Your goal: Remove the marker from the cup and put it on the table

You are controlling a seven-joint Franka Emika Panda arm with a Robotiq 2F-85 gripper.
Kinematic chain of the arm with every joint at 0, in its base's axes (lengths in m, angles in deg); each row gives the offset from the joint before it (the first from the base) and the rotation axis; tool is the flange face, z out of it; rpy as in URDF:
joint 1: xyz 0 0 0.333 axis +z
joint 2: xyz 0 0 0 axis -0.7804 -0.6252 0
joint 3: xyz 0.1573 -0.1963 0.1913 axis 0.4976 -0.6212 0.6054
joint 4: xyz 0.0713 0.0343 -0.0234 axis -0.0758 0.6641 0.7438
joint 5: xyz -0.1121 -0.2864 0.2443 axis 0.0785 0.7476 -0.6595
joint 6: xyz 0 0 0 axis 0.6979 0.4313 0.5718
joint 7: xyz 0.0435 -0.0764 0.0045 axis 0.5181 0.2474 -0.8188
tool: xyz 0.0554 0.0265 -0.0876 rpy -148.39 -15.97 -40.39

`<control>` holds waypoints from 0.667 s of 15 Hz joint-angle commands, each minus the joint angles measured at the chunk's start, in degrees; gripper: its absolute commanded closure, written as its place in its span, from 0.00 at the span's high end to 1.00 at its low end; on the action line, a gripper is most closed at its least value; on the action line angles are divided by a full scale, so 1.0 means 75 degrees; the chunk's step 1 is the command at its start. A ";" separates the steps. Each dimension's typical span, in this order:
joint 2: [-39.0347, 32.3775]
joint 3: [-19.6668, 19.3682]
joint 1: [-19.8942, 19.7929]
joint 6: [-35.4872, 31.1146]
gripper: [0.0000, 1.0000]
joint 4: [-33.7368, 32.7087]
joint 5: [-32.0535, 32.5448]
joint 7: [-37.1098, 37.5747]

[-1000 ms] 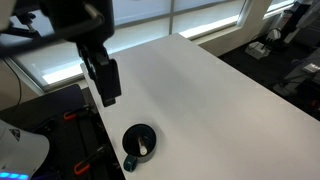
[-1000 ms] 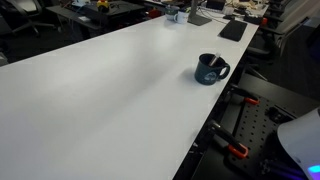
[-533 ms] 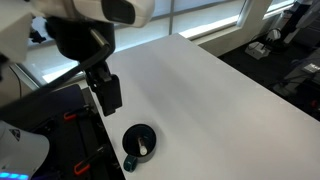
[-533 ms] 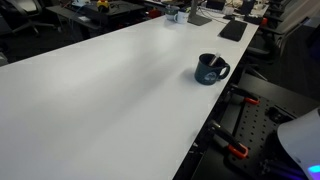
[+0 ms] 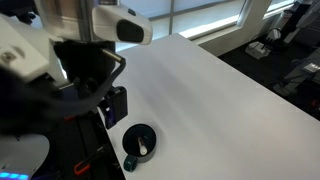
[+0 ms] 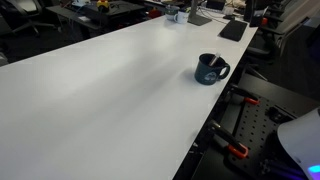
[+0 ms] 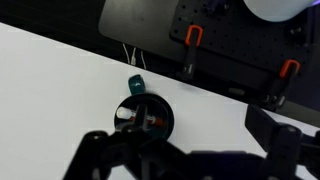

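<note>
The small black cup (image 5: 139, 142) stands near the edge of the white table (image 5: 210, 90). It also shows in an exterior view (image 6: 210, 69) and in the wrist view (image 7: 146, 116), where its teal-tipped handle points at the table edge. The pale marker (image 5: 146, 149) lies inside the cup, and a whitish piece of it shows in the wrist view (image 7: 123, 115). My gripper (image 5: 115, 106) hangs above the table a little behind the cup, apart from it. In the wrist view its dark fingers (image 7: 190, 160) stand wide apart and empty, with the cup just ahead of the left finger.
A black frame with orange clamps (image 7: 190, 37) runs along the table edge beside the cup and also shows in an exterior view (image 6: 232, 150). A dark flat item (image 6: 232, 30) and small objects lie at the table's far end. Windows are behind the table.
The arm has come lower and nearer the cup, and more of its white body now fills the view. The cup and marker have not moved.
</note>
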 commanded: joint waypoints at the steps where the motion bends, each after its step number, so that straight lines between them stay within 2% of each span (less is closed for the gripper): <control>1: -0.0433 -0.0154 -0.0061 -0.0570 1.00 0.0010 0.0570 -0.0654; 5: -0.0812 -0.0374 -0.0141 -0.1535 1.00 0.0014 0.0524 -0.0779; 6: -0.0573 -0.0185 -0.0128 -0.1108 1.00 0.0010 0.0430 -0.0599; 10: -0.0786 -0.0243 -0.0188 -0.1362 1.00 0.0010 0.0425 -0.0638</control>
